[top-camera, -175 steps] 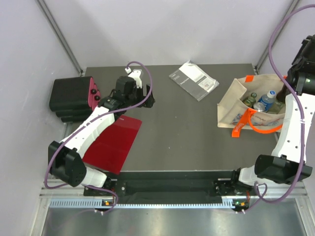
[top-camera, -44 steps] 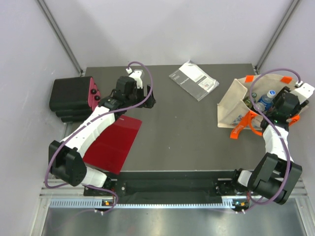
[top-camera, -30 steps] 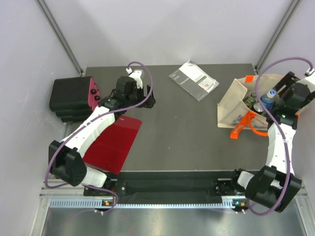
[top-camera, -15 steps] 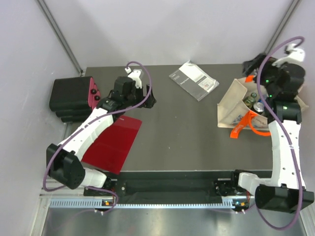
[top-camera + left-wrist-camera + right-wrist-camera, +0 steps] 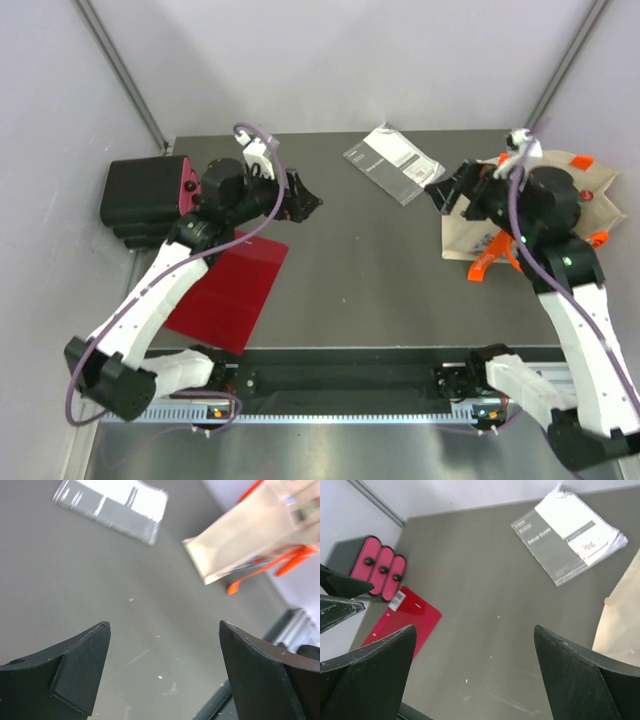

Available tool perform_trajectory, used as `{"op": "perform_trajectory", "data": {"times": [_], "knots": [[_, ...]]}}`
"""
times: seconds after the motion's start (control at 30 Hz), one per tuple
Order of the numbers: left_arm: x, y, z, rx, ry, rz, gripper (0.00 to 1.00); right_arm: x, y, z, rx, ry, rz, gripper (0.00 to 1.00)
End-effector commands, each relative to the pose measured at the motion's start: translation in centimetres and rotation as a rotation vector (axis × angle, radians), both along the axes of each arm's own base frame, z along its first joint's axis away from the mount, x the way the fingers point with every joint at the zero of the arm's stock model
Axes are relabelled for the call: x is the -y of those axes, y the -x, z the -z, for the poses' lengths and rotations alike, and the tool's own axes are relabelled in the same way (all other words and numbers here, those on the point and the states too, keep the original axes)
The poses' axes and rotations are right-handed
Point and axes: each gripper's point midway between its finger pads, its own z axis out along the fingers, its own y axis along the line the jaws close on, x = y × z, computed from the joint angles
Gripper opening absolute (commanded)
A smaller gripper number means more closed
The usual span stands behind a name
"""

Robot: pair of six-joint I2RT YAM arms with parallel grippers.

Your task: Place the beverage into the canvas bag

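The beige canvas bag [image 5: 468, 228] with orange handles [image 5: 486, 266] stands at the table's right side, mostly covered by my right arm. It also shows blurred in the left wrist view as the canvas bag [image 5: 245, 535]. The beverage is hidden under my right arm; only a blur shows at the bag's mouth. My right gripper [image 5: 447, 190] [image 5: 475, 628] hangs open above the table just left of the bag, nothing between its fingers. My left gripper [image 5: 303, 201] [image 5: 163, 625] is open and empty over the table's left half, pointing toward the bag.
A grey-and-white packet [image 5: 392, 163] [image 5: 569, 539] lies at the back middle. A red folder [image 5: 235, 288] [image 5: 402, 620] lies front left under my left arm. A black case with pink inserts [image 5: 150, 195] [image 5: 379, 568] sits at the left edge.
My right arm has risen out of the bag and swung left, its open gripper now over bare table. My left arm has lifted and its gripper shifted slightly right.
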Motion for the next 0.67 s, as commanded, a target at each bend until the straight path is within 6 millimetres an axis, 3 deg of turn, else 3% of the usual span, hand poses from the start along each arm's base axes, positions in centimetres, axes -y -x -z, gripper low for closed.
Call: {"op": "perform_trajectory", "data": {"times": [0.0, 0.3, 0.63], "knots": [[-0.6, 4.4, -6.3, 0.155, 0.133, 0.063, 0.96, 0.5, 4.3, -2.3, 0.088, -0.035, -0.022, 1.0], [-2.2, 9.1, -5.7, 0.149, 0.183, 0.087, 0.99, 0.0, 7.4, -0.6, 0.108, -0.033, -0.106, 1.0], [-4.3, 10.1, -5.8, 0.186, 0.167, 0.003, 0.99, -0.4, 8.5, 0.1, 0.119, -0.041, -0.146, 1.0]]}}
